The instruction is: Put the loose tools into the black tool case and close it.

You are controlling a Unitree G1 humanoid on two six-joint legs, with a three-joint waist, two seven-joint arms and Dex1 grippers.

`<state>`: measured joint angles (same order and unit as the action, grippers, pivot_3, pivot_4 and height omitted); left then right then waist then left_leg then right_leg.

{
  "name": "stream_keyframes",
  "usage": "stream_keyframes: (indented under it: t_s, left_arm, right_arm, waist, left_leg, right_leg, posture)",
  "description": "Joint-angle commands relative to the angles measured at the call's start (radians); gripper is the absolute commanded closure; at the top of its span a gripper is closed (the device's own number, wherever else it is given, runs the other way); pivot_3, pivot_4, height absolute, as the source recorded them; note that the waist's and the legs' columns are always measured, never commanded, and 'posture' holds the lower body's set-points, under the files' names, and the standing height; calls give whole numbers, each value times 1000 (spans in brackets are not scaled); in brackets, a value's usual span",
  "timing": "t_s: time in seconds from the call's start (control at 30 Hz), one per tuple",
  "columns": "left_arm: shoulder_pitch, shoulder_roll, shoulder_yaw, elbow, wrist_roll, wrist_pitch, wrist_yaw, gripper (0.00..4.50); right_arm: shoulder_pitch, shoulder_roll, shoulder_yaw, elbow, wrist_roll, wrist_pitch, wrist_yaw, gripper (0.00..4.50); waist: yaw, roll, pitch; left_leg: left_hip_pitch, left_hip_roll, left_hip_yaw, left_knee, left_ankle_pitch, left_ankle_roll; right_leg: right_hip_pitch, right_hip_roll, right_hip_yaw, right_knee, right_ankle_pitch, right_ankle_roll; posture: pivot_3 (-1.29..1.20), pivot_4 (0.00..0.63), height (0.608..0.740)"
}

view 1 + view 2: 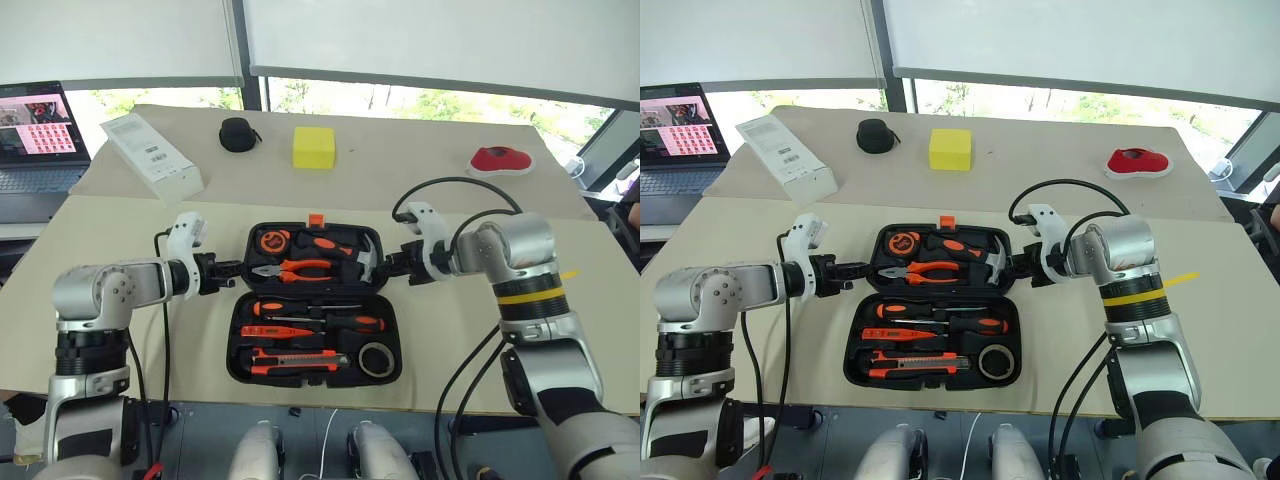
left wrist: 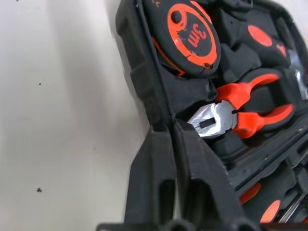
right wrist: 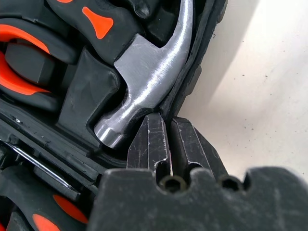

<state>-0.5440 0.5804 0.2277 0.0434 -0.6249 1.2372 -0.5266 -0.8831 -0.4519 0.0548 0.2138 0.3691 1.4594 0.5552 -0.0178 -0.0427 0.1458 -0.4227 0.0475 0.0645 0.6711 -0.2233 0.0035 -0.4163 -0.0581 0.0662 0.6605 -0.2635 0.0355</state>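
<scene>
My left gripper [image 1: 236,271] | right gripper [image 1: 384,263] | both clenched on case [image 1: 312,372] lid's side rims | stiff, light; lift evenly.

Matt black moulded-plastic tool case [image 1: 243,300], brushed shiny steel hammer head [image 3: 149,72], glossy metal plier jaws [image 2: 214,120]

A pale beige surface [image 1: 130,300] carries the open black tool case [image 1: 314,372], lying flat near its front edge. Beyond the case, on the far part, sit a yellow block [image 1: 313,147], a small round black pouch [image 1: 238,134] left of the block, a white box [image 1: 152,157] further left, and a red object [image 1: 501,159] well right.
</scene>
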Motion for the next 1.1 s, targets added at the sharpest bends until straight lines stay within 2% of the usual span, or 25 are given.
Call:
stream_keyframes:
  t_s: [0.03,0.07,0.17,0.3,0.33,0.4,0.57,0.7,0.8,0.83,0.87,1.0,1.07,1.1]
  left_arm:
    - [12,-20,68,-3,17,-166,-3,4460]
    - [18,-22,70,-5,17,-183,-6,4460]
    - [82,-47,87,-54,30,-417,-90,4460]
    - [199,-45,61,-124,100,-672,-171,4460]
    - [240,-42,42,-140,145,-789,-205,4460]
    - [314,-38,15,-151,222,-981,-254,4460]
    - [433,-55,11,-119,320,-1292,-280,4460]
    - [531,-22,-22,-30,427,-1561,-330,4460]
    - [604,11,-21,-4,425,-1649,-378,3736]
    - [617,21,-17,0,421,-1666,-381,3353]
    - [627,30,-12,4,415,-1672,-383,3009]
    - [693,86,47,5,334,-1599,-419,1593]
    - [706,108,65,13,318,-1578,-422,1586]
    - [700,124,74,19,304,-1553,-427,1586]
  right_arm:
    - [53,-14,-17,-94,20,-237,80,4500]
    - [67,-25,-6,-119,24,-279,107,4500]
    - [141,-53,-7,-210,3,-478,154,4500]
    - [274,-161,105,-275,-184,-947,216,4500]
    - [305,-180,120,-273,-228,-1072,221,4500]
    - [357,-197,123,-252,-284,-1284,210,4500]
    - [464,-235,137,-140,-420,-1816,175,4500]
    - [518,-265,160,-5,-567,-2149,87,4500]
    - [552,-277,166,68,-560,-2253,94,4500]
    - [558,-283,165,92,-562,-2277,90,3738]
    - [562,-289,162,113,-571,-2305,83,3575]
    - [594,-335,125,153,-591,-2395,45,2136]
    - [608,-348,112,146,-572,-2406,43,1552]
    - [634,-365,103,131,-520,-2373,69,1552]
  waist:
    - [0,0,0]
    - [-1,0,1]
    - [-4,0,1]
    - [-2,1,3]
    - [-1,1,3]
    - [-1,1,3]
    - [2,1,3]
    - [-1,1,3]
    - [-5,1,2]
    - [-6,1,2]
    - [-5,1,2]
    - [0,0,2]
    - [-2,0,2]
    - [-2,0,2]
  left_leg:
    - [-1,0,0,0,2,0]
    - [-2,0,1,0,3,0]
    - [-4,0,2,0,4,-1]
    - [-10,0,2,-1,4,-1]
    - [-11,0,2,-1,4,-1]
    - [-11,0,3,-3,4,0]
    - [-10,0,7,-3,3,0]
    - [-6,1,8,-4,3,0]
    - [0,2,12,-7,3,0]
    - [1,2,13,-7,3,0]
    - [2,2,14,-8,3,1]
    - [4,2,16,-7,4,1]
    - [8,3,16,-8,4,1]
    - [9,3,16,-8,4,1]
  right_leg:
    - [-1,0,0,1,1,-1]
    - [-2,0,0,2,1,-1]
    - [-6,0,0,3,1,-1]
    - [-10,0,0,0,2,-1]
    - [-10,0,0,-1,2,-1]
    - [-10,-1,0,-4,2,0]
    - [-9,-1,0,-5,2,0]
    - [-6,-1,1,-5,2,0]
    - [-3,-1,3,-5,2,-1]
    - [-2,-1,4,-6,2,-1]
    - [-2,-1,4,-6,2,-1]
    - [0,-2,4,-5,2,-1]
    - [3,-2,4,-5,1,-1]
    - [4,-1,4,-5,1,-2]
  posture:
    - [0,150,740]
    - [0,150,740]
    - [0,150,740]
    - [0,150,740]
    - [0,150,740]
    - [0,150,740]
    - [0,150,740]
    - [0,150,740]
    - [0,150,740]
    - [0,150,740]
    - [0,150,740]
    - [0,150,740]
    - [0,150,740]
    - [0,150,740]
